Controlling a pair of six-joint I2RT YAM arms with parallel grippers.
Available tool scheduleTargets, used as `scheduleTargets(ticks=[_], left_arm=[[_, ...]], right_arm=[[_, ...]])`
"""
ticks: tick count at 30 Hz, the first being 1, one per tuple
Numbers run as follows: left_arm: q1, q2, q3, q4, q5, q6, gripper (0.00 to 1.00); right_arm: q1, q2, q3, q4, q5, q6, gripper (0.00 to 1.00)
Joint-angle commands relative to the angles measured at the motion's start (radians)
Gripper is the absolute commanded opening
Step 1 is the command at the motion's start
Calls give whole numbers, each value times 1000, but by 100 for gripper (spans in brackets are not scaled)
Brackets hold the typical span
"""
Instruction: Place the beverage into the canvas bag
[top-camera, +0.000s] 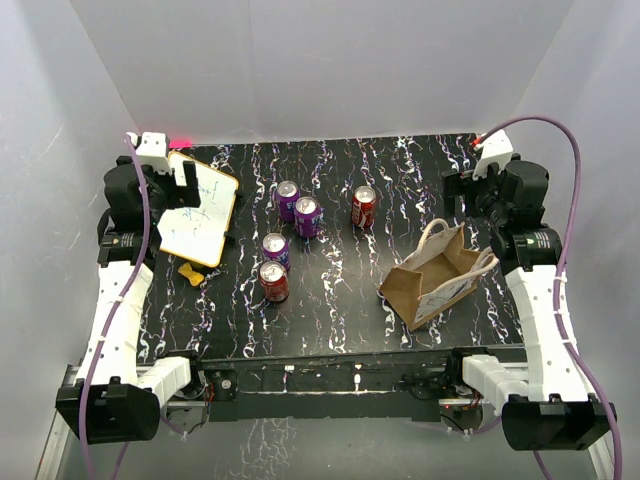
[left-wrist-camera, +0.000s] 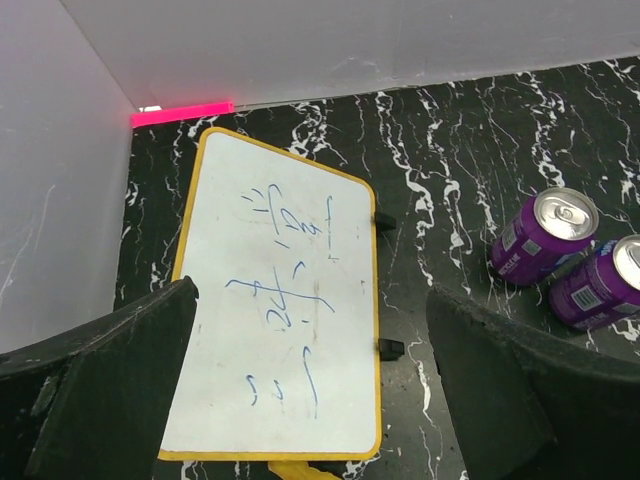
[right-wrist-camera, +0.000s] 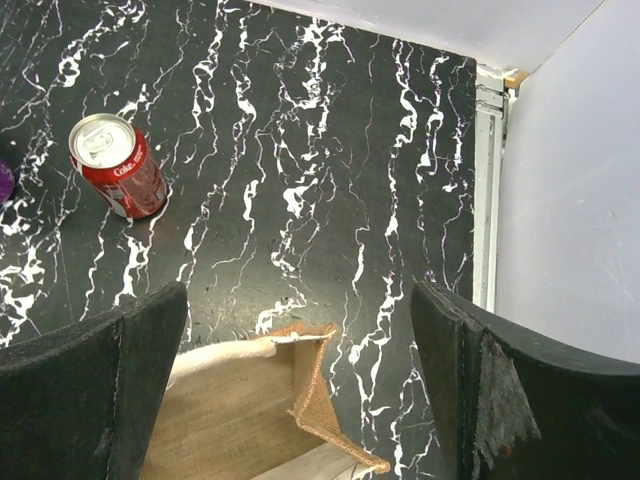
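Several beverage cans stand mid-table: purple cans (top-camera: 288, 200) (top-camera: 307, 216) (top-camera: 275, 249), a red can (top-camera: 364, 207) and a second red one (top-camera: 273, 281). The canvas bag (top-camera: 435, 275) sits to their right, mouth open, cream handles up. My left gripper (top-camera: 180, 185) hovers open over a whiteboard at the back left; its wrist view shows empty jaws (left-wrist-camera: 310, 300) and two purple cans (left-wrist-camera: 540, 235) to the right. My right gripper (top-camera: 468, 190) hangs open behind the bag; its wrist view shows the bag's corner (right-wrist-camera: 250, 410) under the gripper (right-wrist-camera: 298, 295) and a red can (right-wrist-camera: 115, 165) to the left.
A yellow-framed whiteboard (top-camera: 200, 208) with blue scribbles lies at the back left, also in the left wrist view (left-wrist-camera: 280, 300). A small yellow piece (top-camera: 190, 272) lies in front of it. White walls enclose the black marbled table (top-camera: 330, 310) on three sides.
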Motion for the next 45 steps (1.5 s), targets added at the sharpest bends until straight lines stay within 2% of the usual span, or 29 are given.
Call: scheduleTargets(ticks=[1,11,17,21,25,28,33,37,39,41,45], left_arm=[[1,-9,-9,26,94,20,97],[1,0,-33,43,191,7,97],[0,0,-43,48,209,2,97],[-1,3,-44,50,221,-2,97],[0,2,-43,49,225,-3,97],[0,1,-43,47,225,-1,97],[1,0,-46,49,234,-3,97],[1,1,-55,57,242,-2,97],[1,3,-64,64,248,0,97],[0,5,-73,71,260,8,97],[1,14,-91,76,313,35,97]], right_arm=[[2,-54,6,-17,15,-53,98],[-27,-190,-164,-108,94,-140,98],[-28,-155,-206,-135,107,-161,98],[-28,-62,-200,-142,91,-173,94],[-28,38,-167,-160,88,-179,86],[-28,98,-146,-174,84,-193,75],[-28,153,-138,-153,52,-232,51],[-25,206,-108,-122,-49,-261,21],[-12,237,-92,-105,-106,-264,12],[11,267,-80,-73,-127,-270,9],[125,326,-56,8,-150,-334,8]])
